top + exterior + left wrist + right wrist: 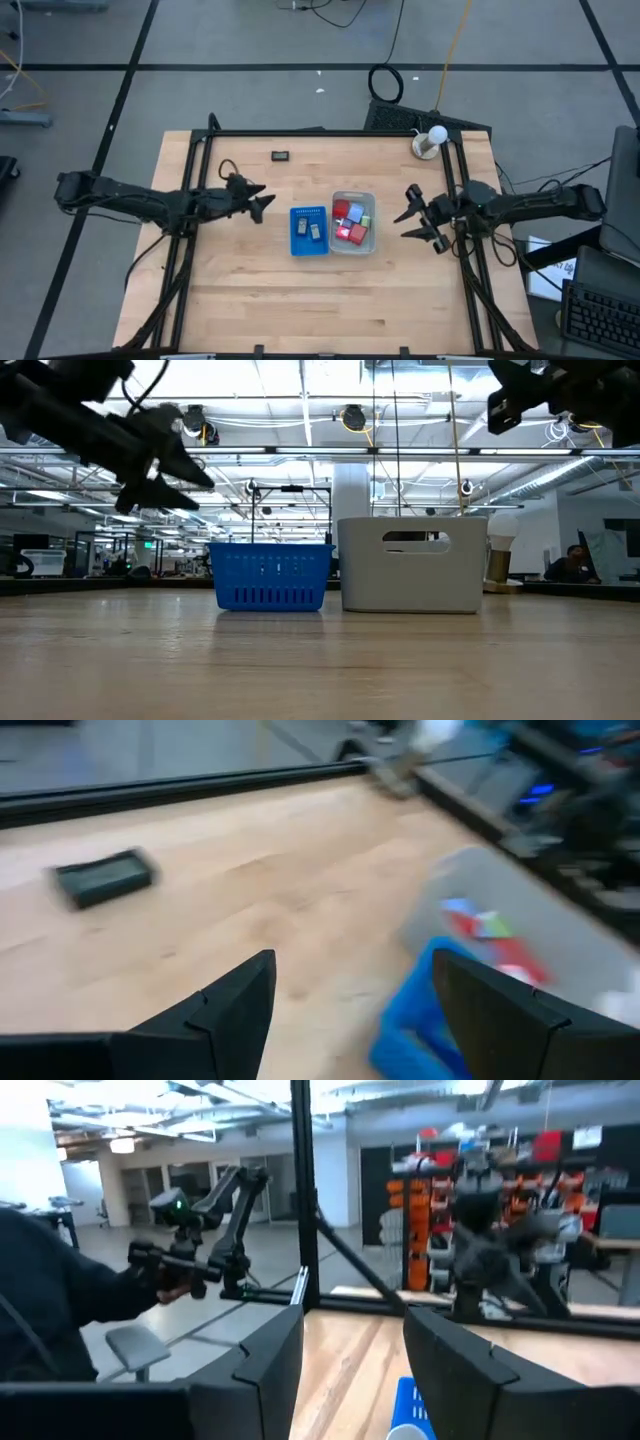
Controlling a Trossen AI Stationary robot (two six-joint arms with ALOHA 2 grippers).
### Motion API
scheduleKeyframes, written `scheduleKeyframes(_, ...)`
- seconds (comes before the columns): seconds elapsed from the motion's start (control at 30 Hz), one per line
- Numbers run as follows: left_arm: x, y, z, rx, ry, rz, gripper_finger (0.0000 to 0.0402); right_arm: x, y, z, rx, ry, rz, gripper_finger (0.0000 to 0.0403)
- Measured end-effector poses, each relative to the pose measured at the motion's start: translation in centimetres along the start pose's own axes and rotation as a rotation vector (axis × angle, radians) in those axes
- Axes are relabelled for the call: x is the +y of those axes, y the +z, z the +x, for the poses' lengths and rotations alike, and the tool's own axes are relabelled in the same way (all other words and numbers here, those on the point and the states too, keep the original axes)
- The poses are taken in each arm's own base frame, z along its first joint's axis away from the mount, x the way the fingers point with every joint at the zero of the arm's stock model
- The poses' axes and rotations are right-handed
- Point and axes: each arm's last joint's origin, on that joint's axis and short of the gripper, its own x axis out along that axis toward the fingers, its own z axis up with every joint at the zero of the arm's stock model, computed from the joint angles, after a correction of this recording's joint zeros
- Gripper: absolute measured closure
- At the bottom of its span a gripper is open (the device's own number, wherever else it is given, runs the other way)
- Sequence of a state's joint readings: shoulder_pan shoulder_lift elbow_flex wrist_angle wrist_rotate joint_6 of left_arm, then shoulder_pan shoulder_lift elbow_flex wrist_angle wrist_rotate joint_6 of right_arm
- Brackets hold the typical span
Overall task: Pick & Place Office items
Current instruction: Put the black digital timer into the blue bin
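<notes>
Both arms stand clear of the work, so the step in hand appears to be a reach toward the next piece rather than a carry. The left gripper (262, 203) hovers above the desk, toward its left edge and just beside the blue ribbed tray (297, 247); its fingers are spread wide with nothing between them. The right gripper (417, 215) hangs near the right edge, partly open and likewise holding nothing. The office items (351, 222) are mostly gathered as red, pale blue and green blocks in the clear plastic tray (352, 195) at the middle of the desk, with two small flat pieces (307, 228) lying in the blue tray that touches it on the left. One dark flat rectangle (281, 156) lies alone near the far edge (well apart from both trays). The next move probably calls for the left gripper to travel toward that rectangle, descend with its fingers astride it, and close; a thin piece on flat wood leaves little to grip.
</notes>
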State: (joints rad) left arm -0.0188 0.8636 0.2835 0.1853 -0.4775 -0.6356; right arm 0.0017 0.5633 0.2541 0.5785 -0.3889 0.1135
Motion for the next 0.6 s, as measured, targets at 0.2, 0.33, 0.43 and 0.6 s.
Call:
scheduleKeyframes(0.2, 0.8, 0.9, 1.9, 0.032, 0.135, 0.005, 0.0131, 0.2, -0.7, -1.2, -0.044, -0.078, -0.011, 0.0238)
scheduleKeyframes(0.33, 2.4, 2.5, 3.4, 0.122, 0.289, 0.025, 0.0131, 0.0, -1.1, -1.5, -0.051, -0.150, -0.013, 0.0238)
scheduleKeyframes(0.43, 4.1, 4.0, 4.8, 0.222, 0.352, -0.016, 0.0131, 0.0, -1.1, -1.5, -0.051, -0.153, -0.013, 0.0238)
scheduleKeyframes(0.6, 6.1, 6.6, 7.7, 0.351, 0.336, -0.040, 0.0131, 0.0, -1.1, -1.5, -0.054, -0.152, -0.014, 0.0238)
